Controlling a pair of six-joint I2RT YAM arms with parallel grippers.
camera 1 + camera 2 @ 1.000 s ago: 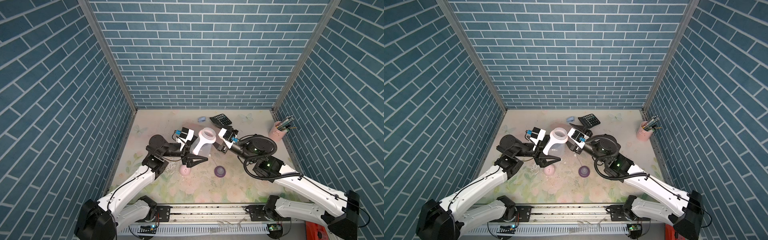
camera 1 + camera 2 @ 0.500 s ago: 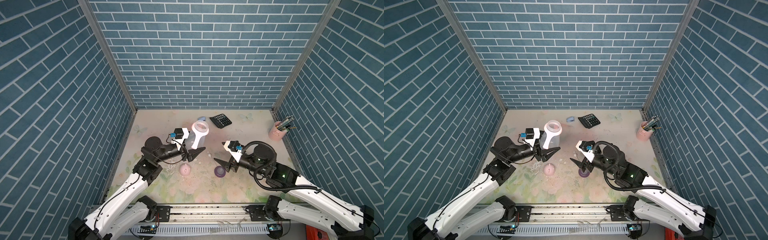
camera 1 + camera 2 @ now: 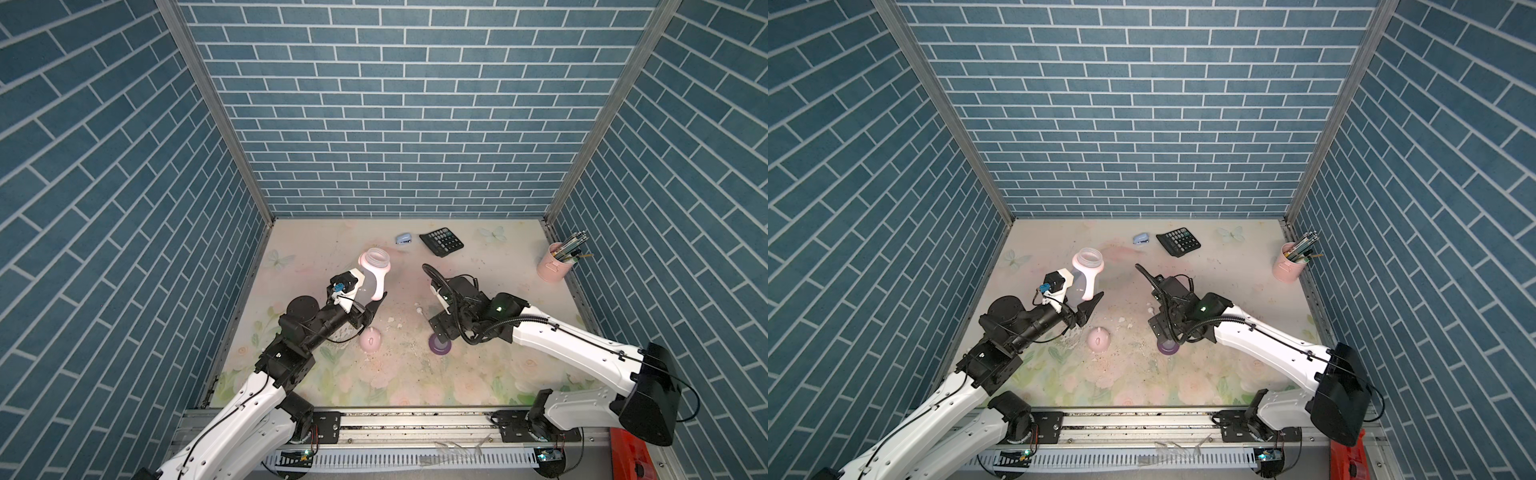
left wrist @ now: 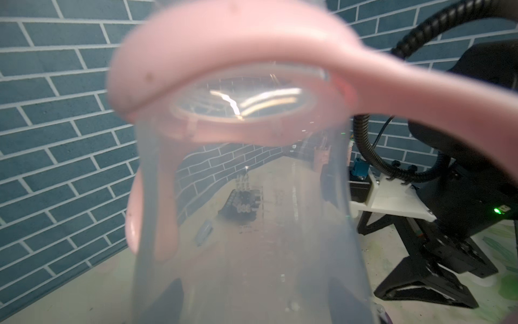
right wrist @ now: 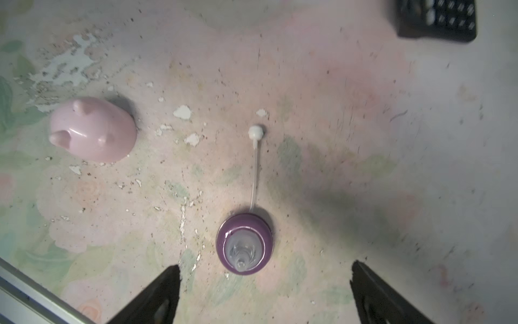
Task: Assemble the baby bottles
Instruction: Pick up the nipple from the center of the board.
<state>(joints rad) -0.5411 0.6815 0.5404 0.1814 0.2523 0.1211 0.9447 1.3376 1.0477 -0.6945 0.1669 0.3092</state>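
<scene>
My left gripper [image 3: 366, 298] is shut on the clear bottle body [image 3: 373, 277], holding it tilted above the table with the pink handled ring [image 3: 375, 261] on its neck. In the left wrist view the bottle [image 4: 246, 224] fills the picture and dark fingers [image 4: 168, 303] show through it. The purple collar with its clear teat [image 5: 244, 244] stands on the table, a thin straw with a white end [image 5: 256, 131] trailing from it. My right gripper [image 5: 265, 267] hangs open just above the collar, touching nothing. The pink dome cap [image 3: 371, 338] lies left of the collar [image 3: 439, 344].
A black calculator [image 3: 441, 242] and a small blue stapler [image 3: 403, 238] lie near the back wall. A pink cup of pens [image 3: 555, 266] stands at the right wall. Brick walls close in three sides, and the table's floral surface is chipped.
My right gripper left the bottle's mouth, swung down over the purple collar and opened wide. The left arm drew the bottle back to the left.
</scene>
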